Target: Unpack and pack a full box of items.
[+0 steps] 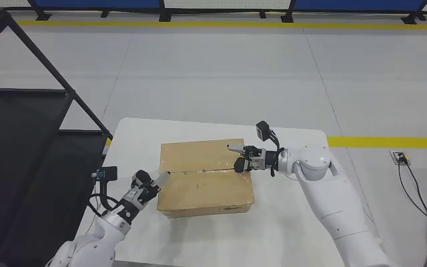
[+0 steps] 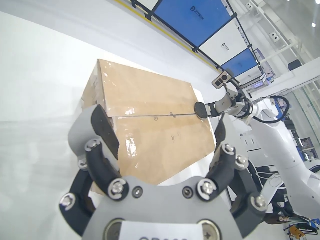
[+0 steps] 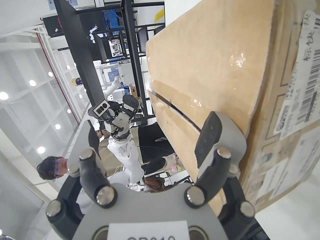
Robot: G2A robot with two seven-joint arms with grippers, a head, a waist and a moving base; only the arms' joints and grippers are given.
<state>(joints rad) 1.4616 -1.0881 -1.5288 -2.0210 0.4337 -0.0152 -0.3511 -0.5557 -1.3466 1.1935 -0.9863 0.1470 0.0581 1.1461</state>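
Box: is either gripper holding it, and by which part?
Nothing is held. The left gripper and right gripper are both open, one at each end of the closed box's top seam, clamped on nothing.

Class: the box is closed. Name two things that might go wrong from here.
1. The left claw and right claw, both open, sit at opposite ends of the seam; they may slip off the glossy cardboard.
2. Uneven prying could slide the box across the table.
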